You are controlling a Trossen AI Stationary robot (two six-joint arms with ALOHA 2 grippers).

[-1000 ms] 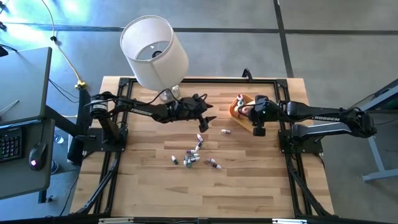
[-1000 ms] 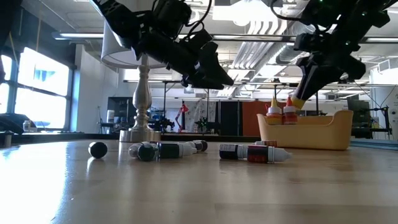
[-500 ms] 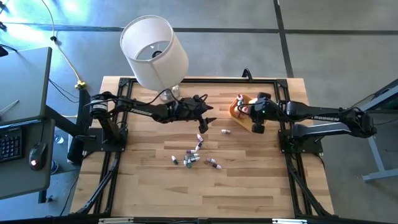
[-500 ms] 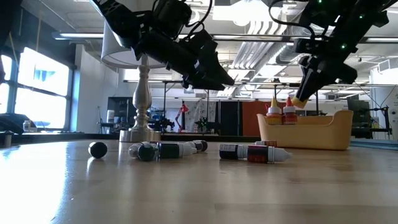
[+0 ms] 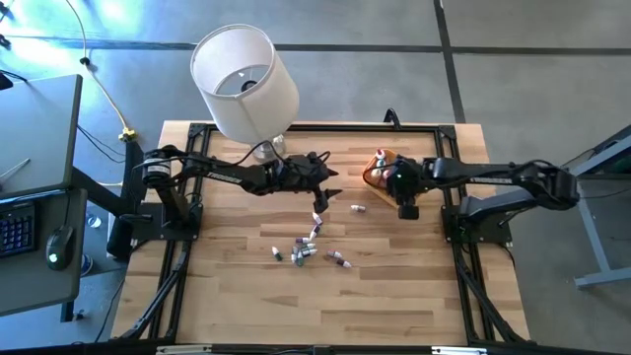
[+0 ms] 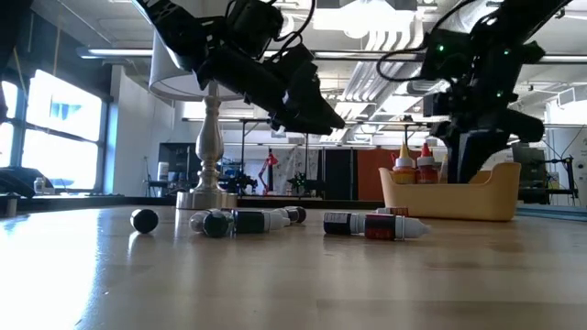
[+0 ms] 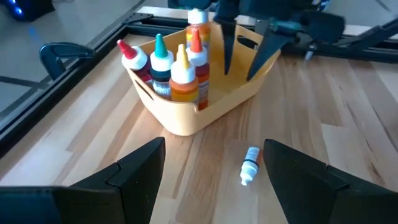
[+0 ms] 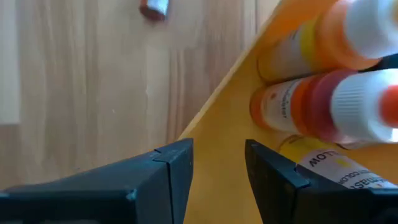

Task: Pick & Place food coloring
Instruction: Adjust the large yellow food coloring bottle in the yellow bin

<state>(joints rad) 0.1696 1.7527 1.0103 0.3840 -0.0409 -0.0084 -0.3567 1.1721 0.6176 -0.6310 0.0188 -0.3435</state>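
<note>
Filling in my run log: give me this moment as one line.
right gripper: open, empty, inside yellow plastic bin | left gripper: open, hovering | small dropper bottles: scattered on wooden table

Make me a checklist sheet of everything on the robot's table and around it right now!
Surface: wooden table, bare at the front.
Job's things: five food coloring bottles stand upright in the yellow bin; one small bottle lies just outside it; a cluster of loose bottles lies mid-table.
Clutter: lamp at the table's back edge.
End effectors: left end effector open, above the table between lamp and bin; right end effector open, empty, lowered into the bin.
Cables: yellow cable on the floor.
Surroundings: desk with keyboard and mouse.
</note>
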